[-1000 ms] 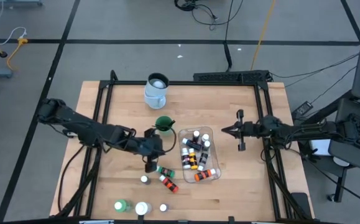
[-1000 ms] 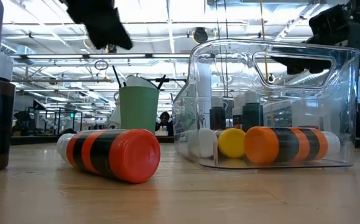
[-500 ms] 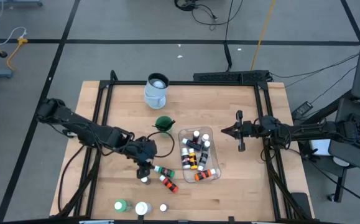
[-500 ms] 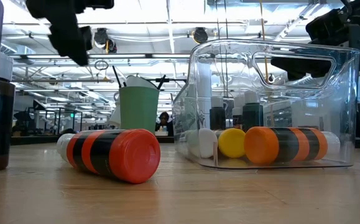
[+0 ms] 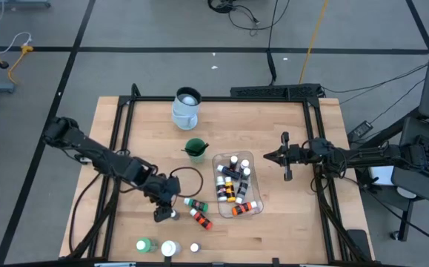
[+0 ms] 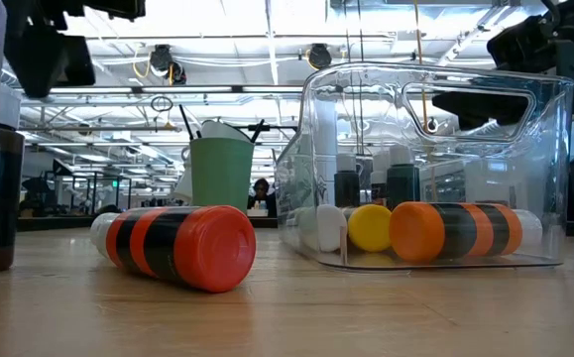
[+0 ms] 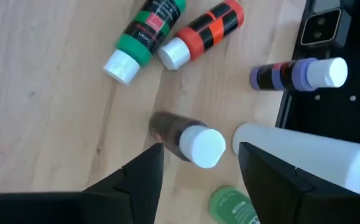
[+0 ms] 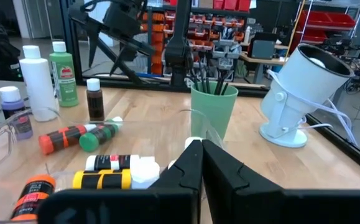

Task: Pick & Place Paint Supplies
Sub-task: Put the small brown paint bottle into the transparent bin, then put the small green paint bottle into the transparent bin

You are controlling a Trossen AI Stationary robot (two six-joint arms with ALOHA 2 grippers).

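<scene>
Wooden table [image 5: 273, 230] inside a black frame carries the paint supplies. Left gripper [image 5: 164, 213] hangs over the front-left area with its fingers [image 7: 143, 175] spread apart, held above an upright brown bottle [image 7: 191, 141] without gripping it. Just beside it lie a green bottle [image 7: 143, 38] and an orange bottle [image 7: 201, 33], tipped on their sides. A clear tub [image 5: 253, 159] near the table centre holds several more small bottles. A green cup [image 5: 195, 148] with brushes stands behind the tub. Right gripper [image 5: 267, 156] waits beside the tub, fingers pressed together, empty.
</scene>
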